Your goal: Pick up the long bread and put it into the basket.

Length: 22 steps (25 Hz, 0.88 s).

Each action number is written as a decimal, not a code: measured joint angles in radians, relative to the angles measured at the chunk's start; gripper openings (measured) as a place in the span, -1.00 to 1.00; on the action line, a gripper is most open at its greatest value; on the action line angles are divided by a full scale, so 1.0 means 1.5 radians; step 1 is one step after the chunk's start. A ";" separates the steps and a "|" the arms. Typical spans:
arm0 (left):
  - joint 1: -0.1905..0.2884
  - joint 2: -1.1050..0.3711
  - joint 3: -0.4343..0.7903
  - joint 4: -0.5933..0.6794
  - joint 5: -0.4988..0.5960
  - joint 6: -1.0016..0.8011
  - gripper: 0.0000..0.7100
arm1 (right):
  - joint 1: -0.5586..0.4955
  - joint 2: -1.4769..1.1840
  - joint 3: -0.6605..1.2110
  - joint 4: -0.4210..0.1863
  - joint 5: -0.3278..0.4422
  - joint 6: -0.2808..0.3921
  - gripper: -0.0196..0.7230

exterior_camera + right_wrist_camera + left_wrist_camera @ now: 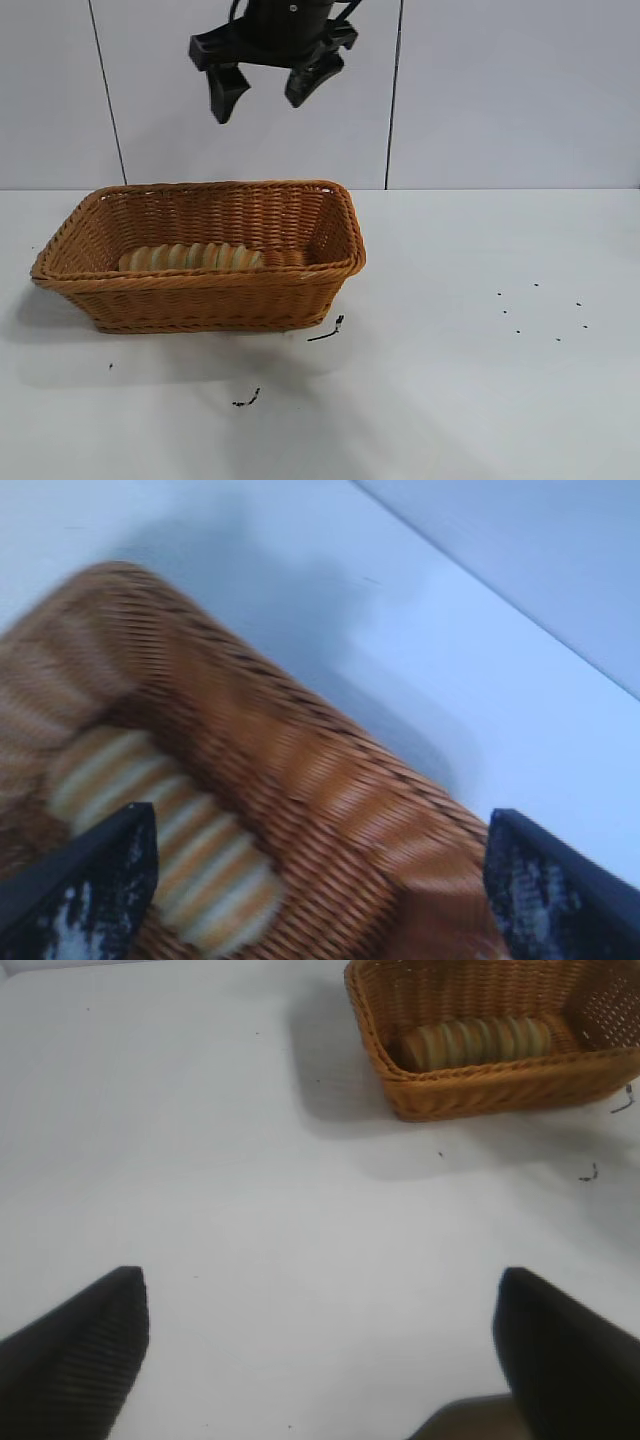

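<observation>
I see the long bread (195,257) lying inside the basket (210,295); my right gripper (268,88) hangs above, jaws wide and empty.

Wide open table (480,400) to the right of the basket (200,305), nothing there but a few dark specks and two small dark scraps near the basket's front corner. The basket itself is the one real obstacle, its thick rim and sloping walls standing on the left half of the table. Inside, the long bread (195,257) lies along the near wall (so the far side of the floor is free). The right end effector (265,85) hangs well above the rim, fingers spread, air between it and the basket.
</observation>
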 joint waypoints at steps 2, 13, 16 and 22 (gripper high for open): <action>0.000 0.000 0.000 0.000 0.000 0.000 0.96 | -0.048 0.000 0.000 0.004 0.011 0.001 0.69; 0.000 0.000 0.000 0.000 0.000 0.000 0.96 | -0.169 -0.011 0.000 0.004 0.071 -0.012 0.69; 0.000 0.000 0.000 0.000 0.000 0.000 0.96 | -0.169 -0.012 0.000 0.010 0.096 -0.016 0.69; 0.000 0.000 0.000 0.000 0.000 0.000 0.96 | -0.169 -0.039 0.008 0.004 0.099 -0.007 0.69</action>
